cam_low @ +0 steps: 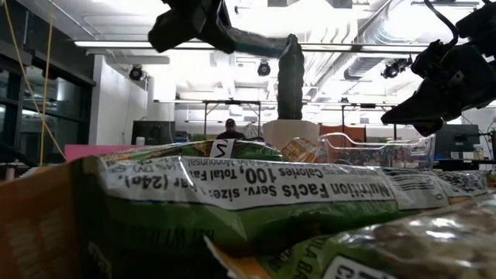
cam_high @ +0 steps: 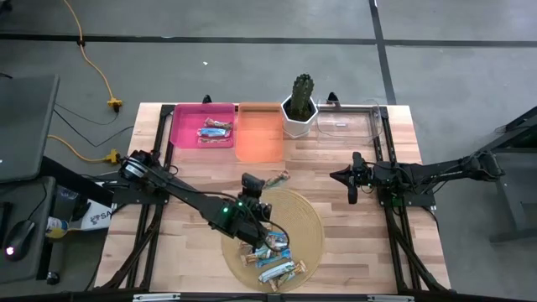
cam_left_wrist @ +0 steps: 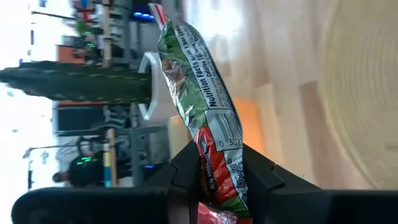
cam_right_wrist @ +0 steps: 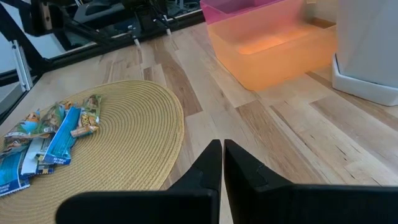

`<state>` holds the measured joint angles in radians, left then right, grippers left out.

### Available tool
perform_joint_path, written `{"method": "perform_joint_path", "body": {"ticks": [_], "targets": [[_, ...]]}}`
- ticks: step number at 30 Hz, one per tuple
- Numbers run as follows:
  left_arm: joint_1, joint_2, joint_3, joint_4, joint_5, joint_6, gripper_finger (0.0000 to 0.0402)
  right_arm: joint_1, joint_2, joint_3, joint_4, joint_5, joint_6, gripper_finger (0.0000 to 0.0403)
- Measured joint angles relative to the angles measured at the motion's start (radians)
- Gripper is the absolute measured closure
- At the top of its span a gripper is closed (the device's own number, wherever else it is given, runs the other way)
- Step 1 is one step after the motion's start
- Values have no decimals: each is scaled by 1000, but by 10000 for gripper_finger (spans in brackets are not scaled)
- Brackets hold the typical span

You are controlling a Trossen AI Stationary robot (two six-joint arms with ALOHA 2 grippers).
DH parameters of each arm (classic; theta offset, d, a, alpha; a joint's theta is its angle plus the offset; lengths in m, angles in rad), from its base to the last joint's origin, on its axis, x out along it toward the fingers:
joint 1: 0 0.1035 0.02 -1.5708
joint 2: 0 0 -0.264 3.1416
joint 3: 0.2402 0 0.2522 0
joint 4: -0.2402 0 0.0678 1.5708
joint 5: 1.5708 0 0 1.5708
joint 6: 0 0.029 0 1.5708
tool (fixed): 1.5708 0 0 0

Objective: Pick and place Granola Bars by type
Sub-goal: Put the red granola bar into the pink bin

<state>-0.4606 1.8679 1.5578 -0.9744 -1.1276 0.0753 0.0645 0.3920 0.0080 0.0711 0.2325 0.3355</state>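
My left gripper (cam_high: 262, 184) reaches over the far edge of the round woven mat (cam_high: 306, 220) and is shut on one granola bar (cam_high: 277, 178) in a green-and-red wrapper. Several more bars lie heaped (cam_high: 273, 256) on the mat's near part, also seen in the right wrist view (cam_right_wrist: 50, 137). Three bars, one of them blue-and-white, lie in the pink tray (cam_high: 180, 126). My right gripper (cam_high: 351, 186) hangs shut to the right of the mat, touching nothing. My left gripper (cam_left_wrist: 221, 180) pinches the bar by one short end (cam_left_wrist: 219, 163) between its two fingers (cam_left_wrist: 186, 171). The rest of the bar (cam_left_wrist: 189, 74) sticks straight out past the fingertips toward the far trays. It is lifted clear of the table.
An orange tray (cam_high: 260, 134) sits beside the pink one, and a clear tray (cam_high: 357, 124) stands at far right. A green cactus in a white pot (cam_high: 300, 107) stands between the orange and clear trays. Bare wood lies between the mat and the trays.
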Motion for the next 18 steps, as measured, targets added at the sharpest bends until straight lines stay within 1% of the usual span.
{"method": "perform_joint_path", "body": {"ticks": [5,8,12,14,18], "targets": [[0,0,2,12,-93,3,330,0,0,0,0,0,0,402],[1,-11,23,8,-112,5,330,0,0,0,0,0,-2,402],[2,-30,96,-2,-145,-1,330,0,0,0,0,0,-2,402],[7,-43,151,6,-180,-1,330,0,0,0,0,0,0,402],[20,-85,244,-44,-196,-1,330,0,0,0,-4,0,-1,402]]}}
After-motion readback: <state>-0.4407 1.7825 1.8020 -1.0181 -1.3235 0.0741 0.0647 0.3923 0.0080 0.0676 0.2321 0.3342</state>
